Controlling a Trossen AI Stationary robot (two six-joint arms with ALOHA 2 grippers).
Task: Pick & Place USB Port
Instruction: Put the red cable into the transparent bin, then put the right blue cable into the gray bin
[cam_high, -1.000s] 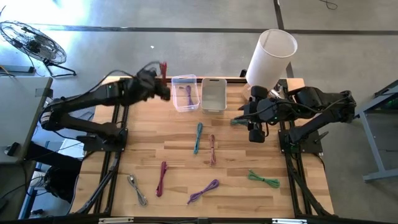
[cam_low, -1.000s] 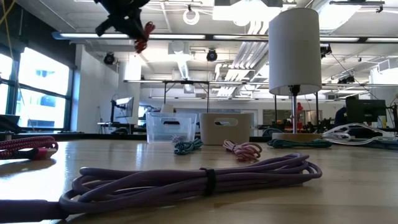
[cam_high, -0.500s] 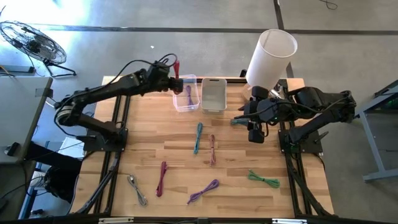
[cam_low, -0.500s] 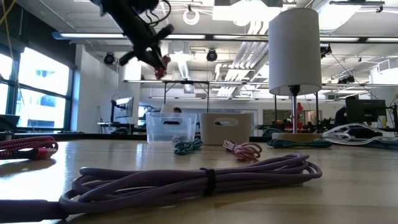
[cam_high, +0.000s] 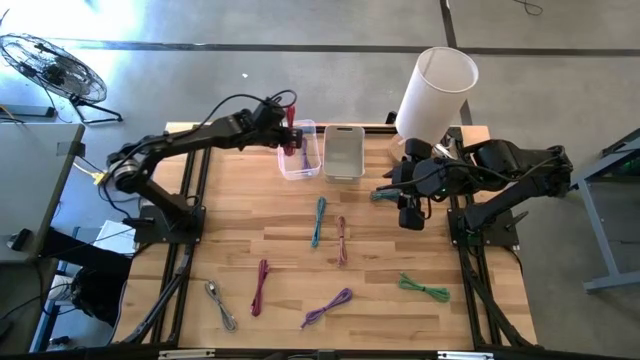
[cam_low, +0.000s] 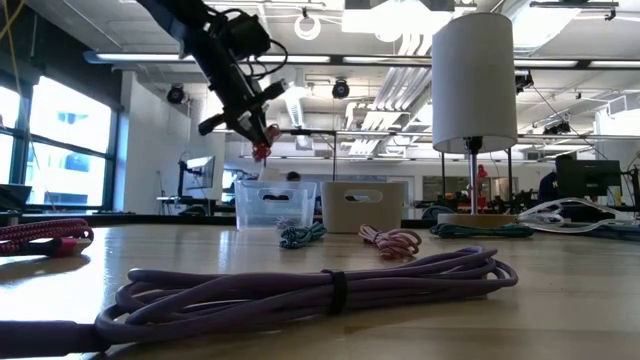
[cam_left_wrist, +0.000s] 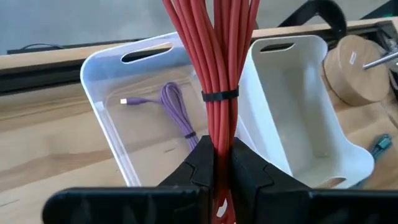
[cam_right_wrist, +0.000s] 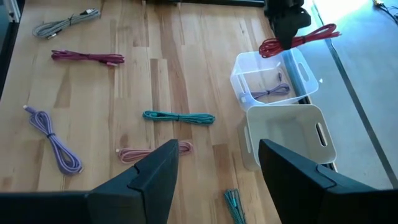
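My left gripper (cam_high: 289, 130) is shut on a red cable bundle (cam_left_wrist: 219, 74) and holds it in the air over the clear bin (cam_high: 298, 152), which has a purple cable (cam_left_wrist: 177, 109) lying in it. A white bin (cam_high: 344, 150) stands beside the clear one. In the low view the red cable bundle (cam_low: 262, 150) shows just above the clear bin (cam_low: 274, 205). My right gripper (cam_right_wrist: 214, 180) is open and waits near the lamp base at the table's right side, touching nothing. My left gripper pinches the red bundle between its two fingers (cam_left_wrist: 202, 163), close to the black tie (cam_left_wrist: 219, 95) around its middle. The fingers lie across the bundle, coming from the table's left and slanting down. The bundle is lifted clear, with its loops (cam_right_wrist: 268, 46) sticking out on both sides.
Several coiled cables lie on the table: teal (cam_high: 318, 220), pink (cam_high: 341, 240), green (cam_high: 424, 288), magenta (cam_high: 261, 286), purple (cam_high: 327, 307), grey (cam_high: 221, 303). A white lamp (cam_high: 437, 88) stands at the far right corner.
My left gripper has carried the red bundle toward the table's right, from beyond the clear bin's left side to over it. It has also come down and tipped its fingers downward. It has stayed shut on the bundle throughout.
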